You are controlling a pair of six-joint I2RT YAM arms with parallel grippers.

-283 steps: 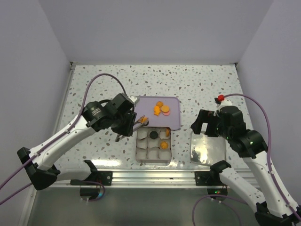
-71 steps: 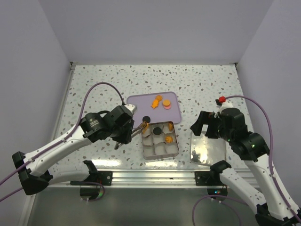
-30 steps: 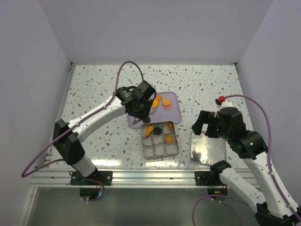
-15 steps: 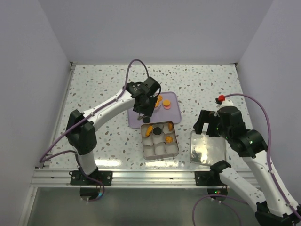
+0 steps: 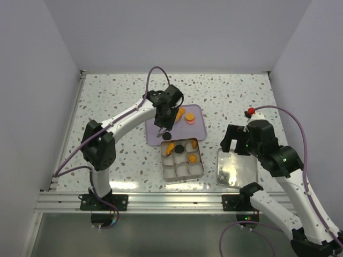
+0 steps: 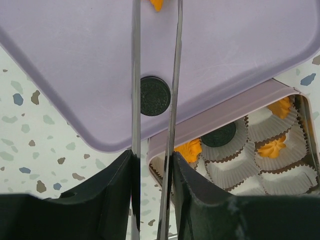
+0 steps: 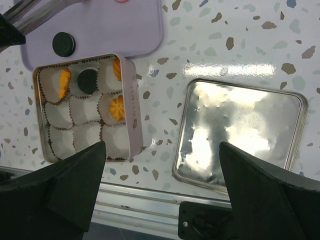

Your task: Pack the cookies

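Note:
Cookies lie on a lilac tray (image 5: 196, 132): orange ones (image 5: 180, 113), a pinkish one (image 5: 189, 118) and a black one (image 5: 165, 136) near its front edge. A pink tin (image 5: 201, 157) with white paper cups holds three orange cookies (image 7: 64, 80) and one black cookie (image 7: 87, 81). My left gripper (image 5: 164, 119) hangs over the tray, shut on metal tongs (image 6: 135, 75). Their blades straddle the black cookie (image 6: 155, 96) from above, and their tips run out of view by an orange cookie (image 6: 157, 4). My right gripper (image 7: 162, 150) is open, with nothing between its fingers.
A shiny silver tin lid (image 5: 236, 168) lies on the speckled table to the right of the tin, under my right gripper. White walls close in the table at the left, back and right. A metal rail (image 5: 171, 202) runs along the near edge.
My left gripper has moved back and slightly right over the tray, toward the orange cookies, and its jaws are about as far open on the tongs as before. The right arm has not moved; an orange cookie has gone from the tongs into the tin.

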